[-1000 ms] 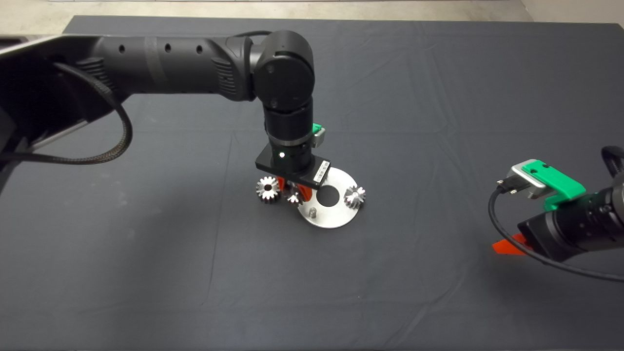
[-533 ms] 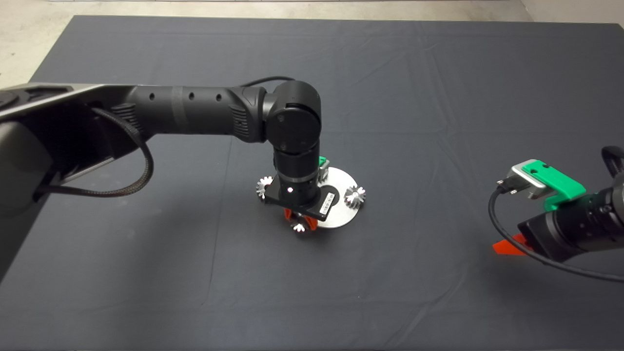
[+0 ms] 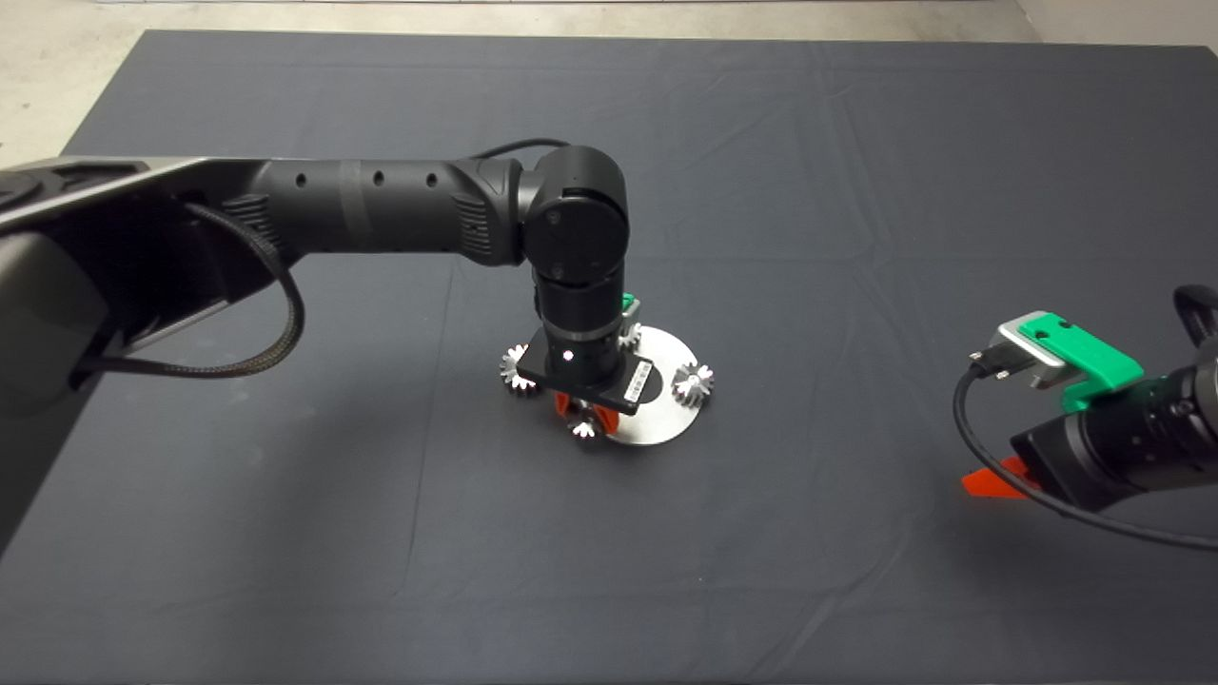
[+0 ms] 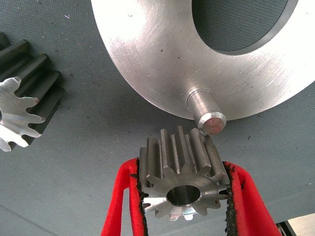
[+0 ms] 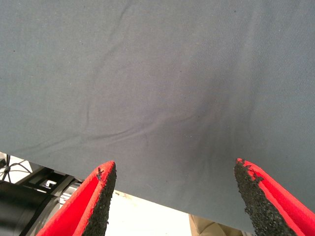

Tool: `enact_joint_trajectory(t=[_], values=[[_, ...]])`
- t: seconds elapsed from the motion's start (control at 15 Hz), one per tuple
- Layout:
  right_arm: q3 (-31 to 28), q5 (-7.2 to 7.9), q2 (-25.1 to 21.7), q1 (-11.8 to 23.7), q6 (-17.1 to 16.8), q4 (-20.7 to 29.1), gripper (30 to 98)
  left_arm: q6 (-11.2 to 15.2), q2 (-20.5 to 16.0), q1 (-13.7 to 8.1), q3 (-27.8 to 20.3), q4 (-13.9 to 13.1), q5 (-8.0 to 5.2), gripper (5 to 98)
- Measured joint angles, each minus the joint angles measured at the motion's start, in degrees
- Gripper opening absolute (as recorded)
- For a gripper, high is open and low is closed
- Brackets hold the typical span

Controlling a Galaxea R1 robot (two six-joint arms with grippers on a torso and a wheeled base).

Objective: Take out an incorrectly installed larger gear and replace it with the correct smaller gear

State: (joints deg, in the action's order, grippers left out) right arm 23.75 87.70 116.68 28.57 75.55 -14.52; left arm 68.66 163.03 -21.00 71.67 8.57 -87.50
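My left gripper (image 3: 582,420) is shut on the smaller gear (image 3: 583,428), a silver toothed gear with a small centre hole. In the left wrist view my left gripper (image 4: 182,166) holds this gear (image 4: 183,187) between both pads, just beside the bare steel peg (image 4: 209,118) of the round silver plate (image 4: 147,49). The larger gear (image 3: 517,373) lies on the mat just left of the plate (image 3: 658,420), and shows at the edge of the left wrist view (image 4: 19,113). My right gripper (image 3: 994,480) is parked at the right edge, open and empty.
A second small gear (image 3: 693,383) stands on the plate's right side. A third (image 3: 629,335) peeks out behind my left wrist at the plate's far side. The right wrist view shows my open right gripper (image 5: 172,169) over bare mat near its edge.
My left gripper carried the smaller gear from the plate's left side toward its near edge, then drew back slightly to the peg. The right arm has not moved.
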Motion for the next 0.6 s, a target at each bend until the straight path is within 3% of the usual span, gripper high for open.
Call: enact_joint_trajectory(t=[0.27, 0.6], values=[[0.00, 0.01, 0.00, -0.02, 0.00, 0.00, 63.6, -0.17, 0.00, -0.81, 0.24, -0.09, 0.07, 23.4], [0.00, 0.01, 0.00, -0.01, 0.02, 0.00, 63.6, -1.71, 0.33, -2.36, 0.02, -2.60, 0.05, 23.3]])
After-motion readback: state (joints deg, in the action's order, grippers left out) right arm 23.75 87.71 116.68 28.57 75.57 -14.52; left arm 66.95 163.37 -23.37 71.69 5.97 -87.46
